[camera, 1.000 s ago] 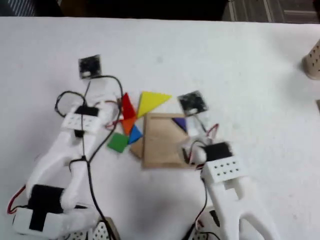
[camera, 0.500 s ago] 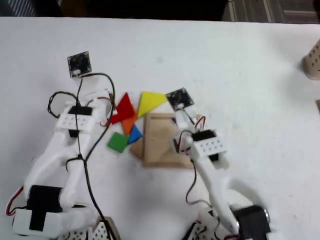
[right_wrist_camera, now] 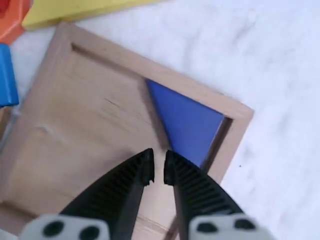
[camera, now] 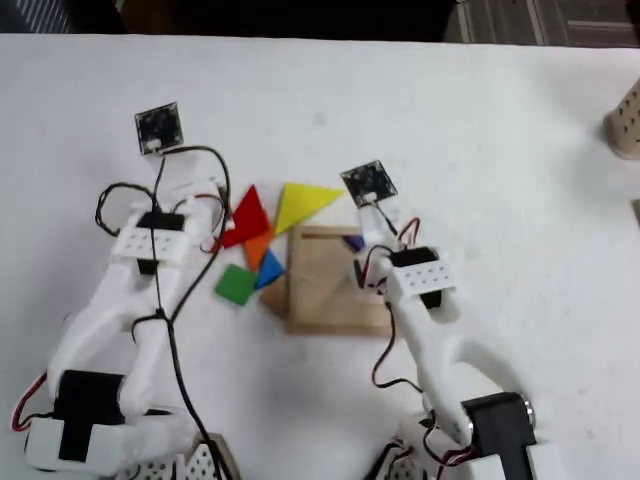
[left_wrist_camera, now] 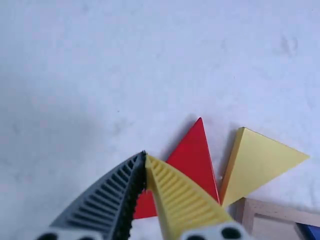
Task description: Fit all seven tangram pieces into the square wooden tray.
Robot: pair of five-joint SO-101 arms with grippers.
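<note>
The square wooden tray lies mid-table, with a dark blue triangle in its far right corner. My right gripper hangs inside the tray at that triangle's near tip, shut to a thin slit and holding nothing. Left of the tray lie the red triangle, yellow triangle, an orange piece, a small blue triangle and a green square. My left gripper is shut, its tips over the red triangle's edge.
A tan piece rests against the tray's left side. Black cables loop over the left arm. A pale perforated object stands at the right table edge. Bare white table spreads beyond the pieces.
The right arm has swung forward over the tray, its gripper now at the blue triangle. The left arm shifted left a second ago, turning the red triangle, and has since kept still.
</note>
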